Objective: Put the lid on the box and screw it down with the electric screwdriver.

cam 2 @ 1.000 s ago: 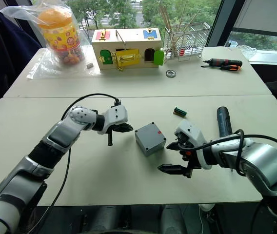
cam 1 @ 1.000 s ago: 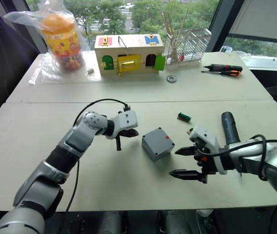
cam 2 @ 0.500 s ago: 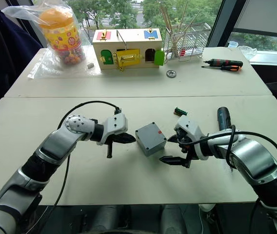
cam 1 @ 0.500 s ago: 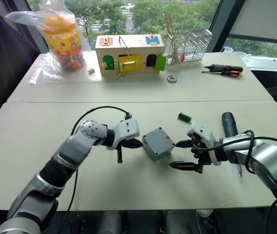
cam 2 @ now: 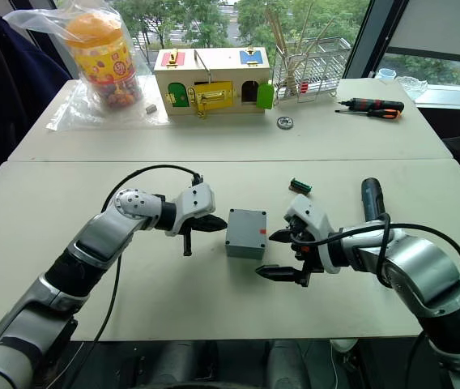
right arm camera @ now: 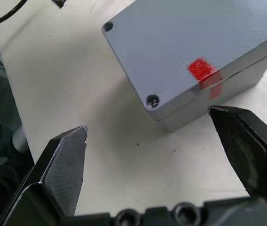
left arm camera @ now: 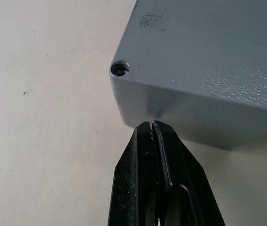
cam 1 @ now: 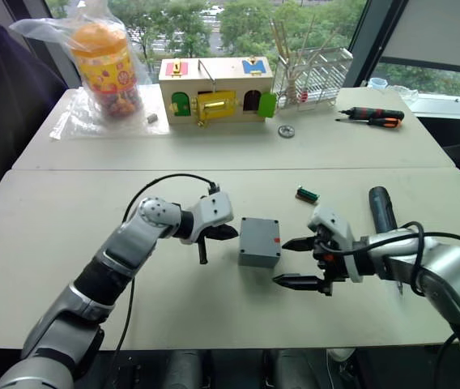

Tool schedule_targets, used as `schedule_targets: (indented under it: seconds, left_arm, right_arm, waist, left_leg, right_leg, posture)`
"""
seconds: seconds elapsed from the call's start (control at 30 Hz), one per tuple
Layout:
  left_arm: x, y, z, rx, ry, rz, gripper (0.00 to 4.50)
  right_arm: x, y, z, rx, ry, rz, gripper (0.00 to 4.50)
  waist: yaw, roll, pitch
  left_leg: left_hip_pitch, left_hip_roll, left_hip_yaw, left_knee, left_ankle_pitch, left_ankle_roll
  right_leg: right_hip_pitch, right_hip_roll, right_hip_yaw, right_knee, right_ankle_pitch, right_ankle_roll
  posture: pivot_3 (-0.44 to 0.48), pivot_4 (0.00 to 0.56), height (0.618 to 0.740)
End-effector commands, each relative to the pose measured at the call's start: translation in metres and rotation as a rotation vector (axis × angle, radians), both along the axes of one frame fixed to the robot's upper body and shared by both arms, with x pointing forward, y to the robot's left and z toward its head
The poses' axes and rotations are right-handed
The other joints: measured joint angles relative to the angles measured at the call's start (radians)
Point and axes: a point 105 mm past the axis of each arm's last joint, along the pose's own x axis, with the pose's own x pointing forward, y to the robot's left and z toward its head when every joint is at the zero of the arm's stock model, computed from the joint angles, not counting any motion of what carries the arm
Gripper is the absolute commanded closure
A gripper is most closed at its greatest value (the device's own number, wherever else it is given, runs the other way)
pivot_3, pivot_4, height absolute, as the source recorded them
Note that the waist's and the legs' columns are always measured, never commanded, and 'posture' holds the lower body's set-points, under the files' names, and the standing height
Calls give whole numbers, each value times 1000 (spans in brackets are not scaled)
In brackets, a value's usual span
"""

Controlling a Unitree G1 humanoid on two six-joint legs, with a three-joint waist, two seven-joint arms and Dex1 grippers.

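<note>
The grey box [cam 1: 260,243] sits at mid-table with the lid [right arm camera: 185,42] on top of it. A seam runs under the lid's rim, and a red mark crosses it on the side facing my right arm. My left gripper [cam 1: 230,233] is shut, its tips touching the box's left side at a lower corner [left arm camera: 145,117]. My right gripper [cam 1: 283,262] is open just right of the box, with nothing between its fingers [right arm camera: 65,160]. The black electric screwdriver [cam 1: 381,207] lies on the table beyond my right forearm.
A small green part [cam 1: 306,194] lies behind the box. At the back stand a wooden box with coloured doors [cam 1: 214,89], a bagged jar [cam 1: 104,69] and a wire rack [cam 1: 315,73]. A metal disc [cam 1: 286,131] and hand screwdrivers [cam 1: 373,117] lie there too.
The box has turned from diagonal to nearly square with the table edge. My left gripper has come right against its side, and my right gripper has moved left toward it.
</note>
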Motion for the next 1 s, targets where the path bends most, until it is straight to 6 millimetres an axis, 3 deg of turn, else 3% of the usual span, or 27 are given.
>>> schedule_targets:
  seconds: [0.03,0.13,0.23,0.37,0.6,0.67,0.77,0.93,1.0]
  left_arm:
    - [12,13,29,-77,-42,59,4500]
    - [17,15,51,-201,-20,96,4500]
    - [16,9,67,-300,0,96,4500]
    - [18,8,72,-325,-14,111,4500]
    - [20,11,72,-316,-44,153,4500]
    - [17,14,62,-271,-43,157,4500]
    - [14,17,58,-257,-37,166,4500]
    - [11,18,57,-259,-32,178,4500]
    - [11,18,56,-253,-31,181,4500]
  right_arm:
    - [26,-38,46,94,-168,-162,84]
    - [55,-62,65,178,-304,-315,84]
    - [84,-71,58,238,-354,-427,84]
    - [112,-67,32,209,-366,-454,84]
    - [140,-56,16,202,-403,-446,84]
    - [145,-54,12,199,-406,-438,84]
    - [149,-53,9,191,-408,-428,803]
    - [150,-50,5,179,-406,-405,2770]
    - [151,-50,3,159,-418,-398,2770]
  waist:
    - [-1,0,0]
    - [-2,0,0]
    - [-4,0,0]
    - [-4,0,0]
    - [-6,0,0]
    - [-10,0,0]
    - [-9,0,0]
    - [-10,0,0]
    - [-11,0,0]
  left_leg:
    - [0,0,0,0,0,0]
    - [0,0,0,0,0,0]
    - [1,1,1,0,0,0]
    - [2,-1,2,-2,0,0]
    - [2,-2,3,-2,1,-1]
    - [2,-1,3,-3,1,-1]
    - [2,-2,3,-3,1,-1]
    - [2,0,3,-3,1,-1]
    - [2,0,3,-3,1,-1]
  right_leg:
    - [0,0,0,0,0,0]
    - [0,0,0,0,0,0]
    - [0,1,0,0,0,0]
    - [1,1,0,1,0,0]
    - [1,1,0,1,0,0]
    - [1,1,0,1,0,0]
    - [2,1,0,1,0,0]
    - [2,1,0,1,0,0]
    - [2,1,0,1,0,0]
  posture:
    - [0,150,711]
    - [0,150,711]
    - [0,150,711]
    - [0,150,711]
    - [0,150,711]
    - [0,150,711]
    - [0,150,711]
    - [0,150,711]
    - [0,150,711]
